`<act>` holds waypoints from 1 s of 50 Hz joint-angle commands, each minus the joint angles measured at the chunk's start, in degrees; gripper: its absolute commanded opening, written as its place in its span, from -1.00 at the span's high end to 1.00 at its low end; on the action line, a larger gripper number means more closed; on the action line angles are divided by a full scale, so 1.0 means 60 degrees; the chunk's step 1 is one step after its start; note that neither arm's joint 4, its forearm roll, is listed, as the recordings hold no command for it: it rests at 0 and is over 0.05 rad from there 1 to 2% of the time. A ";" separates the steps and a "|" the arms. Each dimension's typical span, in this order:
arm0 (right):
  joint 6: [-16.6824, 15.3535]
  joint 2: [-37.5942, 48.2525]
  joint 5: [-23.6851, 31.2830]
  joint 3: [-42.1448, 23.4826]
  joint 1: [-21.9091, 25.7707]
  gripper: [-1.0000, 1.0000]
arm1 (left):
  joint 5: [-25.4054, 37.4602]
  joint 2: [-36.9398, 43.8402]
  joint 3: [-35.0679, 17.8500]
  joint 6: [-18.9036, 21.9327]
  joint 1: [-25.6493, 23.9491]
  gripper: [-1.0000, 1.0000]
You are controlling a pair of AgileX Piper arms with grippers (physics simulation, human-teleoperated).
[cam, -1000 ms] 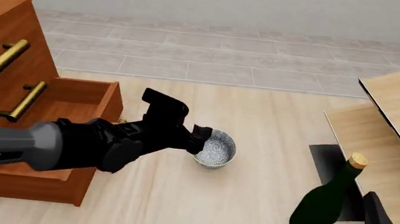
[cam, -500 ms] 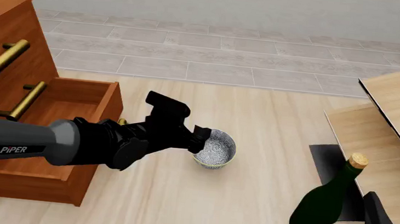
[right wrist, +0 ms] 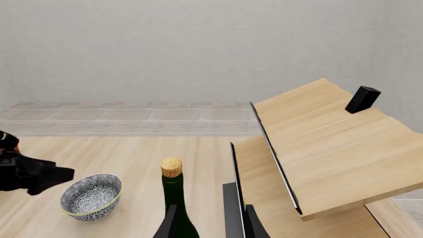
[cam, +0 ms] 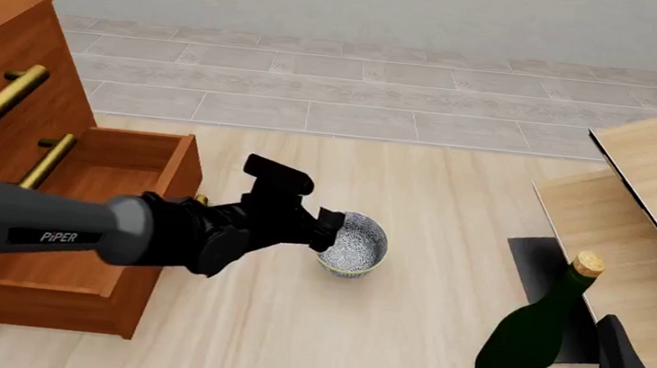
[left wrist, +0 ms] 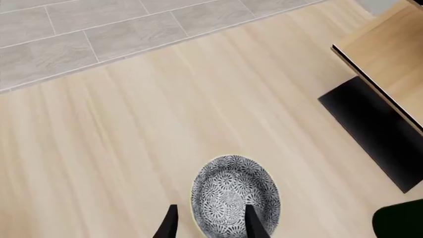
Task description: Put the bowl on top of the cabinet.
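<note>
- Bowl (cam: 354, 245) sits upright on the table, just right of the cabinet's (cam: 23, 100) open bottom drawer.
- Left gripper (left wrist: 208, 225) has its fingers parted astride the bowl's near rim, one inside, one outside; not clenched yet.
- Right gripper (right wrist: 208, 225) idles near the green bottle (cam: 531, 335); its fingers' state I cannot tell.
- Risk: thin rim pinch could tilt or drop the bowl on the lift.

Looking down on the pale wood worktop (left wrist: 132, 139). Bowl (left wrist: 235, 194) sitting upright, with a flowery pattern inside. Left gripper (left wrist: 209, 224) at the bowl's near rim: one finger inside the bowl, one outside. Light board (left wrist: 390, 59) and black mat (left wrist: 373, 129) off to the side. Grey tiles (left wrist: 99, 34) farther away.
</note>
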 commanded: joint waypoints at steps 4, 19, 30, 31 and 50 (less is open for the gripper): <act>-0.0002 0.0000 0.0000 0.0000 0.0000 -1.00 | -0.0112 0.0583 -0.0306 0.0085 0.0140 -1.00; 0.0000 0.0000 0.0000 0.0000 -0.0001 -1.00 | -0.0178 0.0909 -0.0490 0.0211 0.0219 -1.00; -0.0001 0.0000 0.0000 0.0000 0.0000 -1.00 | -0.0238 0.1295 -0.0645 0.0362 0.0233 -1.00; -0.0001 0.0002 0.0000 0.0000 0.0000 -1.00 | -0.0215 0.1316 -0.0678 0.0330 0.0229 -1.00; -0.0003 -0.0001 0.0000 0.0000 0.0000 -1.00 | -0.0192 0.1715 -0.0979 0.0503 0.0169 -1.00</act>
